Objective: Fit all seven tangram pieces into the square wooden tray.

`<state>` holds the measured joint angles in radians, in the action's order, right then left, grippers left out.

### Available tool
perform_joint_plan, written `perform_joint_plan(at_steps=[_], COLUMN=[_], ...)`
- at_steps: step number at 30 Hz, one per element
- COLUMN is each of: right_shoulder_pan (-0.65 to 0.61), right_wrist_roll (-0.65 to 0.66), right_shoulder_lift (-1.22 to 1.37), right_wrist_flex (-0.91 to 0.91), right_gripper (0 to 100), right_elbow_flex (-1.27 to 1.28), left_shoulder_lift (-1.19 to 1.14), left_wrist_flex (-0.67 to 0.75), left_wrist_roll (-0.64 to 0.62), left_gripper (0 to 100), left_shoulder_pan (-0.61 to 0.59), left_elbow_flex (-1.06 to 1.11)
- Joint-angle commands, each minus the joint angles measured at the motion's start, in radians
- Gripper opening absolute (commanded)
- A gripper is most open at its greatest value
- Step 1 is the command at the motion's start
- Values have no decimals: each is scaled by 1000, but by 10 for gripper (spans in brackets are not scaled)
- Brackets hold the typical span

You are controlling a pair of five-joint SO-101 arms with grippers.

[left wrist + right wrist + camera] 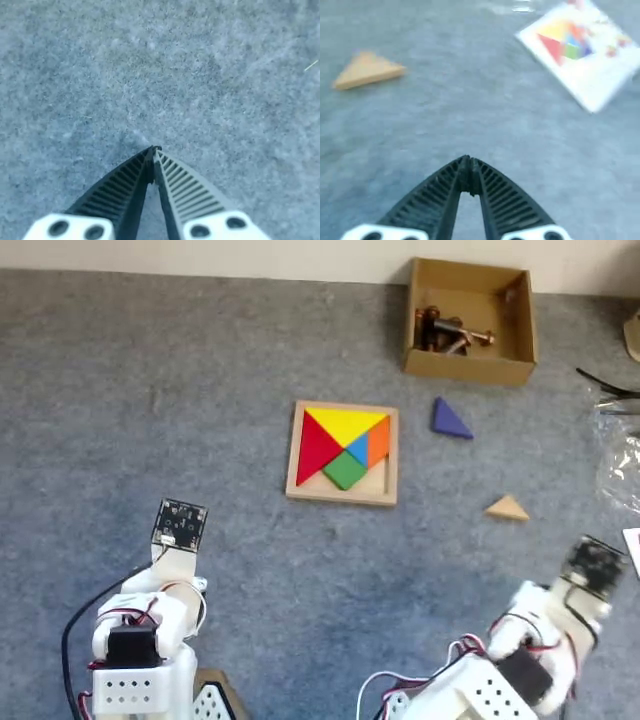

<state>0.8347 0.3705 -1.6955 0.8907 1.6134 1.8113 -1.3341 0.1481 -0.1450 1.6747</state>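
Note:
The square wooden tray (296, 455) lies mid-table holding yellow, red, blue, orange and green pieces. A purple triangle (450, 419) lies loose to its right, and a tan triangle (508, 508) lies nearer the front right. That tan triangle (367, 69) also appears ahead of my right gripper (469, 175), which is shut over bare carpet. My left gripper (153, 151) is shut too, tips together above the carpet at the front left, with nothing in it. Both arms (150, 630) (545, 640) sit at the near edge, well short of the tray.
A cardboard box (470, 365) with metal bits stands at the back right. A printed card (585, 50) with a tangram picture lies beside the right arm. Cables and clear plastic (620, 465) sit at the right edge. Grey carpet covers the table.

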Motion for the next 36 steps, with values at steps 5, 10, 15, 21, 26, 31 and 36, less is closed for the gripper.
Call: perform_joint_plan(at_steps=[5, 10, 15, 21, 26, 31, 36], right_shoulder_pan=[174, 214, 205, 107, -51, -200, -351], right_wrist_roll=[141, 199, 196, 195, 195, 195, 195], right_shoulder_lift=[-7, -5, -5, -5, -5, -5, -5], right_wrist_flex=[-24, -16, -4, 2, 133, 245, 380], right_gripper=[6, 6, 6, 6, 6, 6, 6], right_elbow_flex=[-177, -217, -228, -225, -226, -226, -225], left_shoulder_lift=[4, 4, 4, 4, 4, 4, 4], left_wrist_flex=[-5, -5, -5, -5, -5, -5, -5], left_wrist_roll=[-9, -9, -9, -9, -9, -9, -9], left_gripper=[6, 6, 6, 6, 6, 6, 6], left_shoulder_pan=[-13, -13, -13, -13, -13, -13, -13], left_elbow_flex=[21, 21, 21, 21, 21, 21, 21])
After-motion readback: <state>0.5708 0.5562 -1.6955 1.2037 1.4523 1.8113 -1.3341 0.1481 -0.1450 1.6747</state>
